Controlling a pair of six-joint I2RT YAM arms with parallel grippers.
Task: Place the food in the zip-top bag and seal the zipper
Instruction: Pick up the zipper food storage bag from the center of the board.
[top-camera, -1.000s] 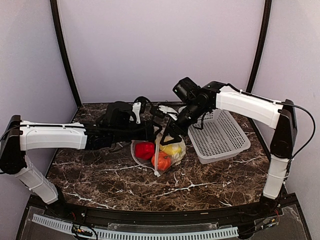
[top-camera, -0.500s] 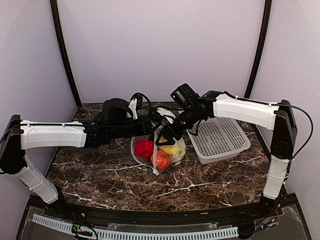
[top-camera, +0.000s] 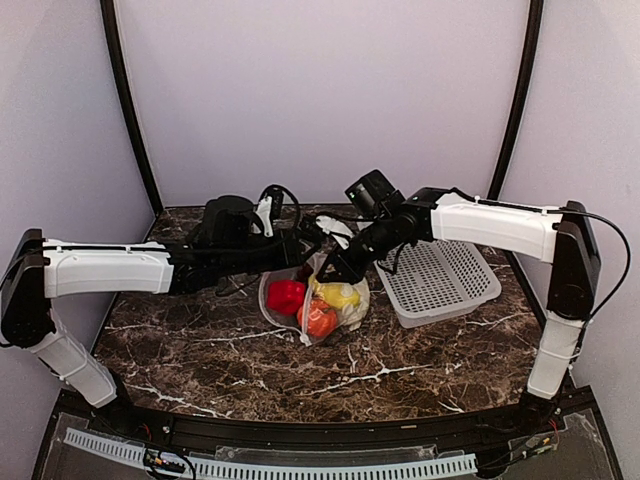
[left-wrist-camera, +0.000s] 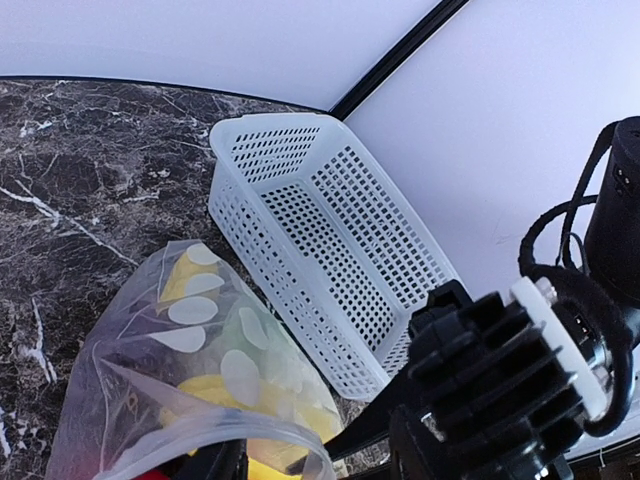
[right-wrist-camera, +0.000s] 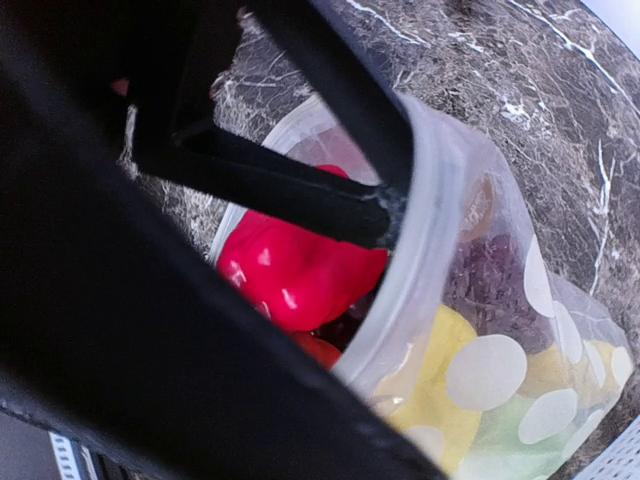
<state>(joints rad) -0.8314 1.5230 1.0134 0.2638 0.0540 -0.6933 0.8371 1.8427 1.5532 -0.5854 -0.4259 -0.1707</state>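
left gripper (top-camera: 306, 260) tips cut off in wrist cam — grapes (right-wrist-camera: 490, 282) blurry

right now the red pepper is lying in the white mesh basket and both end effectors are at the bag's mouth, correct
Not quite. The red pepper lies inside the zip-top bag, not in the white mesh basket, as the top external view shows. The left end effector and right end effector are at the bag's mouth.
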